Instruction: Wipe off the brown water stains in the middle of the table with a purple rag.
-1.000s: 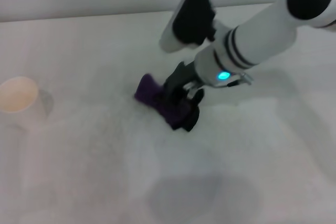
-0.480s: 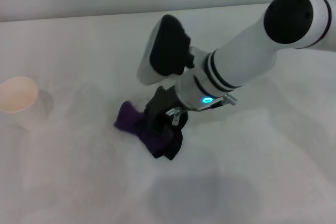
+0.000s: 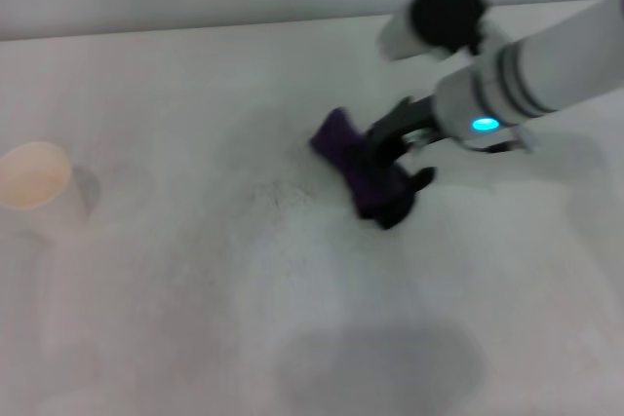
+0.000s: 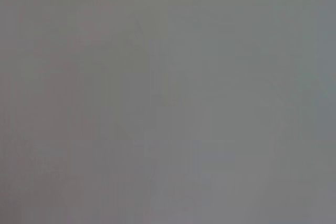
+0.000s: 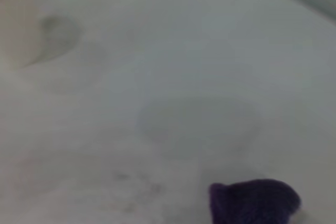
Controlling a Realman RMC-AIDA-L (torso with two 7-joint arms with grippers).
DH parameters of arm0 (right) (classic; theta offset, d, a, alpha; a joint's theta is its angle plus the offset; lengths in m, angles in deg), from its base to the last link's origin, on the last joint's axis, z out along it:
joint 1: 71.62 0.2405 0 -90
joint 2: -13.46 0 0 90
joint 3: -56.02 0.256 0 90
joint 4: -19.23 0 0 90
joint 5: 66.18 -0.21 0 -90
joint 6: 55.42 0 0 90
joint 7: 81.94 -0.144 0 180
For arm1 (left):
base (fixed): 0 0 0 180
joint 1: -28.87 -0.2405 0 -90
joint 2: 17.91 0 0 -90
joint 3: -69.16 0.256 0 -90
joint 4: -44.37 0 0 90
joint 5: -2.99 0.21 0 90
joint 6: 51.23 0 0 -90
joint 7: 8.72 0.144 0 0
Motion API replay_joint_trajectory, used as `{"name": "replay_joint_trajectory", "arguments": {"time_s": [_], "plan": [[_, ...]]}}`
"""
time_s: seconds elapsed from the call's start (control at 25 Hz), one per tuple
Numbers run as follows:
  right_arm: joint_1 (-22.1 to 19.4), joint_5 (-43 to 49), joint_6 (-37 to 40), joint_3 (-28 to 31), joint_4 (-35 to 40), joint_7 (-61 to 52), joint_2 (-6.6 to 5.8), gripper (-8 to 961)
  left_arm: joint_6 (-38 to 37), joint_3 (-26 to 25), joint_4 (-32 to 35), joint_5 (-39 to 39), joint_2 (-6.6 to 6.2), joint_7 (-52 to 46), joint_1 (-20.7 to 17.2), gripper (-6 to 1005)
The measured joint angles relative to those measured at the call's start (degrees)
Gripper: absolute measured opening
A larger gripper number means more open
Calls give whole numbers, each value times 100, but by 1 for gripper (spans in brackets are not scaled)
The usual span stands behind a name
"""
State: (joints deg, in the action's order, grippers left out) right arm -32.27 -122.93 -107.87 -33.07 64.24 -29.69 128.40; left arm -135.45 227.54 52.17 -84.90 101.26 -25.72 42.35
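Since half a second ago the rag (image 3: 363, 170) and the right gripper (image 3: 387, 165) on it have swept from left of the table's middle, nearer the robot, up and to the right, so they now sit right of centre and farther from the robot. The rag is a dark purple bundle lying flat on the table (image 3: 175, 319), its purple end pointing far-left and its blackish end near-right. The gripper's dark fingers are clenched on the rag and press it down against the surface; the white arm with its lit cyan ring runs off to the right edge. In the right wrist view only the purple tip of the rag (image 5: 254, 201) shows, resting on the tabletop (image 5: 184, 51). Just left of the rag, around the table's middle, lies a faint patch of grey speckles (image 3: 278, 197), which the wrist view also catches as dim marks (image 5: 134, 182) beside the cloth. No brown stain can be made out on the white surface. A wide soft grey shadow (image 3: 380, 362) lies on the near part of the table. Well apart at the far left stands a paper cup (image 3: 37, 187), upright, and it appears blurred at one corner of the wrist view (image 5: 16, 22). The left wrist view shows only plain grey, and the left gripper is not seen.
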Motion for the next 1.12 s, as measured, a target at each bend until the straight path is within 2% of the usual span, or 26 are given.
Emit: {"name": "replay_joint_trajectory", "arguments": {"time_s": [0.12, 0.32, 0.48, 0.84, 1.0, 1.12], "plan": [[-565, 416, -455, 802, 728, 64, 2, 120, 1, 0, 1, -58, -7, -16, 11, 866], [-1161, 503, -1460, 1608, 1433, 237, -9, 121, 0, 0, 3, -172, -9, -52, 41, 865], [-1220, 509, -1731, 1705, 1425, 346, -4, 122, 0, 0, 3, -176, -9, -64, 62, 866], [-1187, 566, -1568, 1695, 1191, 711, 29, 125, 0, 0, 3, -176, -5, -80, 151, 866], [-1241, 478, -1408, 1750, 1289, 762, 29, 284, 1, 0, 2, -176, -1, -86, 155, 866], [-1289, -17, -1206, 2046, 1314, 1088, 29, 406, 3, 0, -1, -176, -4, -127, 159, 865]]}}
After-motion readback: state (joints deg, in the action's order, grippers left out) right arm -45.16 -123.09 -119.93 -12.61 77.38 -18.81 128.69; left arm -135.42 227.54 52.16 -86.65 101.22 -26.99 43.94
